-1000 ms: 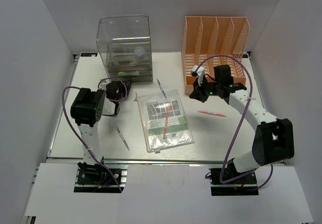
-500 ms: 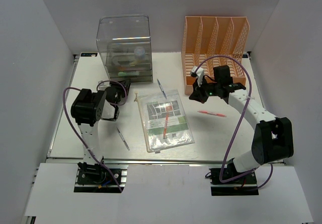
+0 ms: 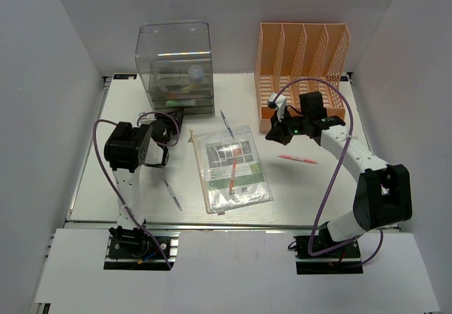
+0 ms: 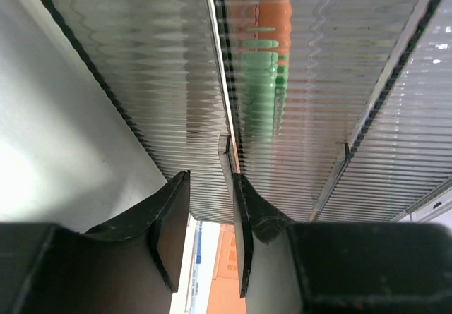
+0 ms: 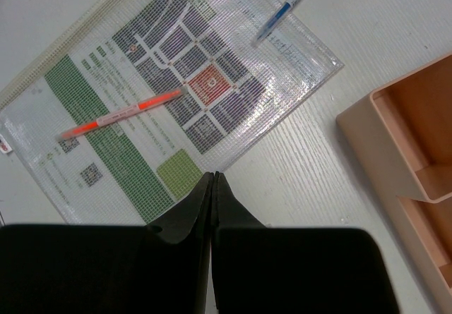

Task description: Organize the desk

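White surface [image 3: 311, 187] spans the walled bay beneath both arms; clear drawer box [image 3: 176, 60] stands back left. Left gripper [image 4: 210, 187], half open, faces a drawer front, its lip [image 4: 224, 155] probably between the jaws. Centre on lip, close, pull straight. Right gripper [image 5: 213, 201] pinched shut, empty.

Flat white faintly ribbed desk [image 3: 300, 187]

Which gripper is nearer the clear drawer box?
Left. The left gripper is right at the lower front of the drawer box, its fingers at a drawer. The right gripper is off to the box's right, beside the orange rack.
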